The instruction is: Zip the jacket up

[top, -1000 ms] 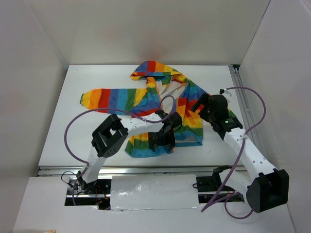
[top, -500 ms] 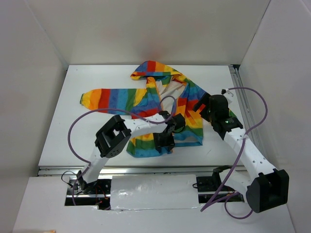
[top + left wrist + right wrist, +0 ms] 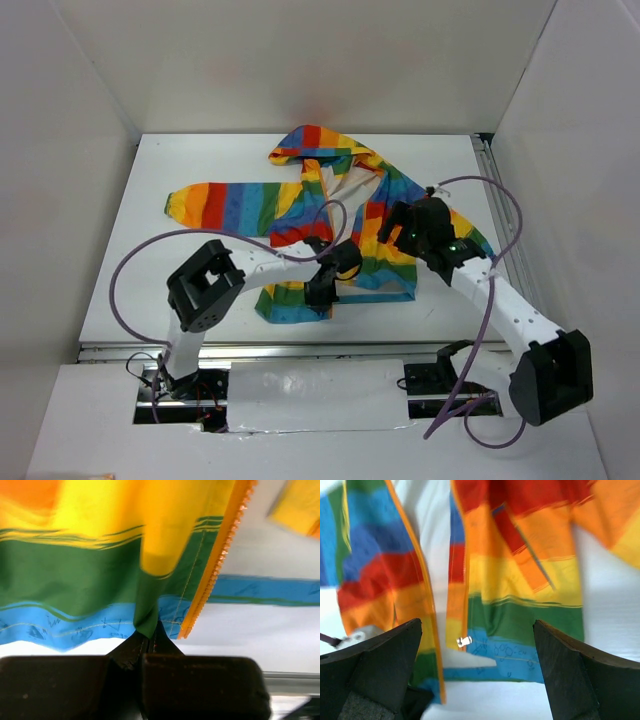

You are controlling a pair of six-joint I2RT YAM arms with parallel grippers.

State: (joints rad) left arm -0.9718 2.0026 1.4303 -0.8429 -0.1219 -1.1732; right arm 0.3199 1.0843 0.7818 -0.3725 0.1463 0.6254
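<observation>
The rainbow-striped jacket (image 3: 300, 200) lies open on the white table, hood at the back and one sleeve stretched out to the left. My left gripper (image 3: 318, 290) is low at the hem of the left front panel. In the left wrist view it (image 3: 148, 635) is shut on a pinched fold of green and blue fabric (image 3: 147, 605), right beside the orange zipper teeth (image 3: 215, 565). My right gripper (image 3: 400, 228) hovers open over the right front panel. Between its fingers (image 3: 476, 630) shows the small metal zipper pull (image 3: 464, 641) at the bottom of the right zipper edge.
The white table (image 3: 200, 290) is boxed in by white walls at the back and both sides. A metal rail (image 3: 490, 190) runs along its right edge. Purple cables (image 3: 150, 250) loop off both arms above the table.
My left gripper has shut on a fold of the jacket's hem and shifted slightly left, its arm folding back. My right gripper has moved left over the right front panel, still open.
</observation>
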